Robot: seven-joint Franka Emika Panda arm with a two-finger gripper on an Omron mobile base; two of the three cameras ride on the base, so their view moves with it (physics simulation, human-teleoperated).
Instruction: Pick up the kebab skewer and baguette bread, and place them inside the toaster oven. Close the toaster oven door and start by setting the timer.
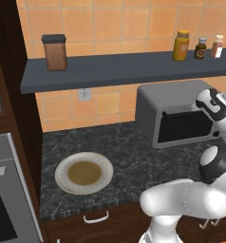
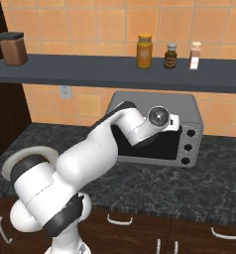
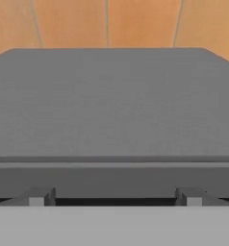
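Note:
The toaster oven (image 1: 155,107) is a grey box at the back of the dark counter, and it also stands in the right base view (image 2: 189,106). Its dark glass door (image 1: 183,127) looks shut. Three small knobs (image 2: 187,147) run down its right side. My hand (image 2: 161,118) hovers in front of the door's upper edge. In the hand view my gripper (image 3: 115,198) is open, level with the oven's grey top (image 3: 111,105), with nothing between the fingers. The kebab skewer and the baguette bread are out of view.
A white plate (image 1: 62,166) with a brown centre lies on the counter to the left. Above the oven runs a dark shelf (image 1: 124,66) holding a brown jar (image 1: 54,52) and three bottles (image 1: 181,46). A steel stove (image 1: 5,190) borders the counter's left end.

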